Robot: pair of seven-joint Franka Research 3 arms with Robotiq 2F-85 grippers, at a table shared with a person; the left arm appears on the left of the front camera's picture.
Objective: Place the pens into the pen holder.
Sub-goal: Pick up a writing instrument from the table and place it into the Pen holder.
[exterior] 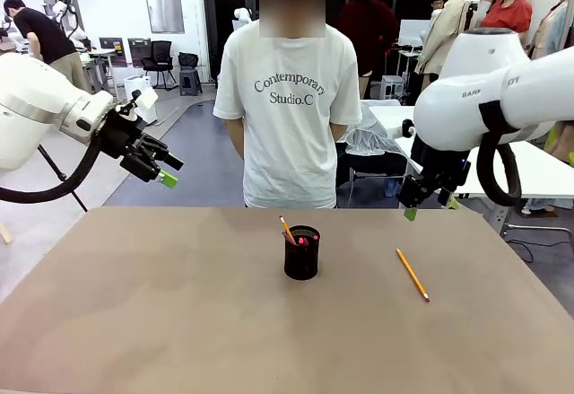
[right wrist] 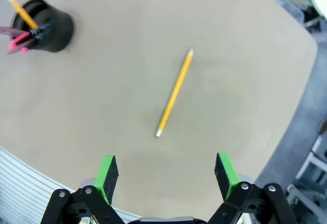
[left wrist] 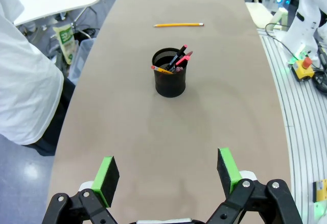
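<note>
Front view, worktop (exterior: 134, 322): flat matte brown-grey top with rounded far corners, smooth surface.
person (exterior: 289, 116): stands at the far edge, middle, in a white cotton T-shirt with dark print, arms behind the back.
left arm (exterior: 36, 107): glossy white rounded shell with a black cable loop, held above the worktop's left far corner.
right arm (exterior: 484, 98): same white shell, bulky elbow joint, hangs over the right far side.
left claw (left wrist: 167, 170): black metal fingers with flat green pads, spread wide apart, nothing between them, raised off the worktop.
right claw (right wrist: 166, 170): pads parted wide, empty, in the air above the loose pencil.
pen holder (exterior: 301, 255): small black wire-mesh cylinder, upright at mid worktop, near the person.
loose pencil (exterior: 413, 275): thin orange-yellow stick with a dark point and a pinkish eraser end, flat on the worktop, right of the pen holder, well apart from it.
held pencil (exterior: 286, 230): orange-yellow, leans out of the pen holder's rim.
black pen (left wrist: 177, 56): slim, pink-red tip, tilted inside the pen holder.
pinkish-red pen (left wrist: 184, 58): tilted, just beside the black pen, in the pen holder.
</note>
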